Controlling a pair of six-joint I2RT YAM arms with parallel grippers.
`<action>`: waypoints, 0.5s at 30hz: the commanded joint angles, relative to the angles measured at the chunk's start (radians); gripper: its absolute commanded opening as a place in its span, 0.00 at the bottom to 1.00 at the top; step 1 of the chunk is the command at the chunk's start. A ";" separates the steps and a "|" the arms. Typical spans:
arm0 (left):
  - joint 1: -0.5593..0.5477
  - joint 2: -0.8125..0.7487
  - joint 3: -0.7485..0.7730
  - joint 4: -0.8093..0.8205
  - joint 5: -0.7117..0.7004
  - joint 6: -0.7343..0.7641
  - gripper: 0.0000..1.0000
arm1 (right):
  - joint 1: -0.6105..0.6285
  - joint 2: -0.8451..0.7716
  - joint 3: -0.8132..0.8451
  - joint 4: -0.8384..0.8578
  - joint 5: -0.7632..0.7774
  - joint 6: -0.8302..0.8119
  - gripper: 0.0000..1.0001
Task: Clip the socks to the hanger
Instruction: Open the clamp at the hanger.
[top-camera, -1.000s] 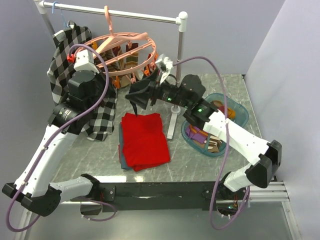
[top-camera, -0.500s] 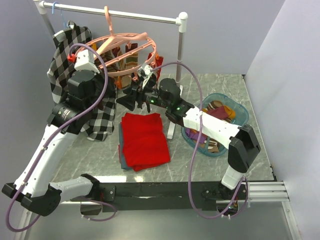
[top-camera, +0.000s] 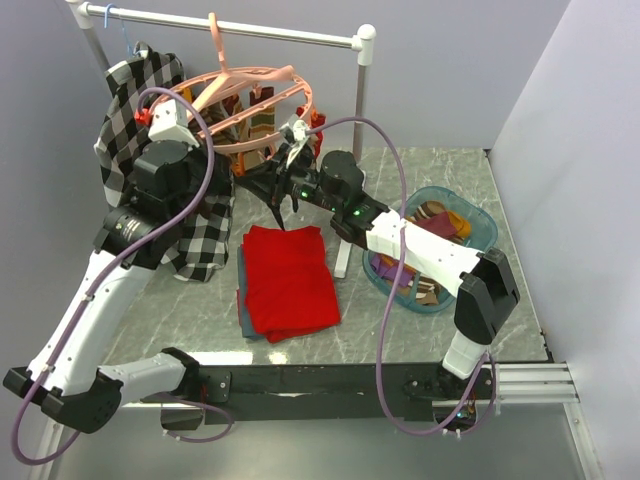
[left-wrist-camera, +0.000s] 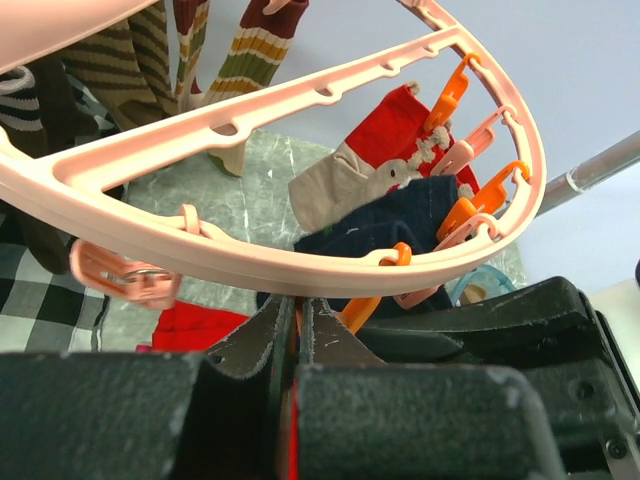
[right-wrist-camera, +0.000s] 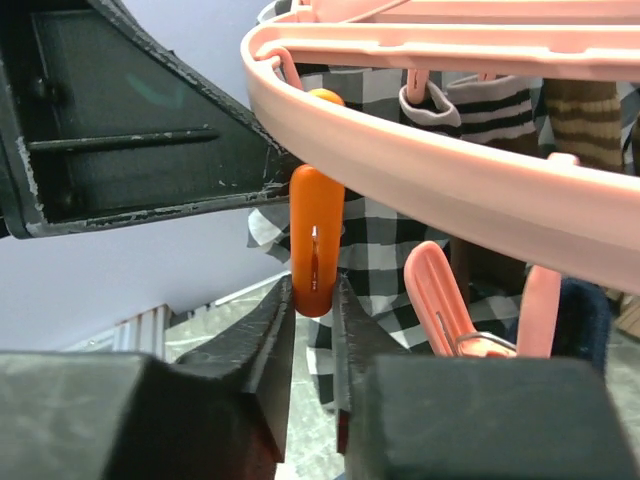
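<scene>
Right gripper (right-wrist-camera: 312, 295) has swung in, jaws closing on an orange clip (right-wrist-camera: 316, 235).

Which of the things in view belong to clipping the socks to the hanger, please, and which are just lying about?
Part of the job: hanger; socks clipped on it; loose socks in the blue basin; orange clip pinched by the right gripper.
Just lying about: folded red cloth; checked shirt; white rail stand.

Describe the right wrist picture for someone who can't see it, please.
The right gripper pinches the lower end of an orange clip hanging from the salmon-pink hanger. Behind hang a black-and-white checked shirt and, to the right, pink clips.
</scene>
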 joint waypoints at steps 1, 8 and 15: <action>-0.002 -0.028 0.017 0.023 0.036 -0.014 0.06 | 0.005 0.014 0.046 0.059 -0.035 0.009 0.14; -0.001 -0.049 0.038 -0.012 0.045 -0.015 0.41 | 0.008 0.006 0.037 0.037 -0.037 -0.006 0.00; -0.001 -0.025 0.093 -0.060 0.067 -0.008 0.63 | 0.007 0.006 0.043 0.021 -0.035 -0.020 0.00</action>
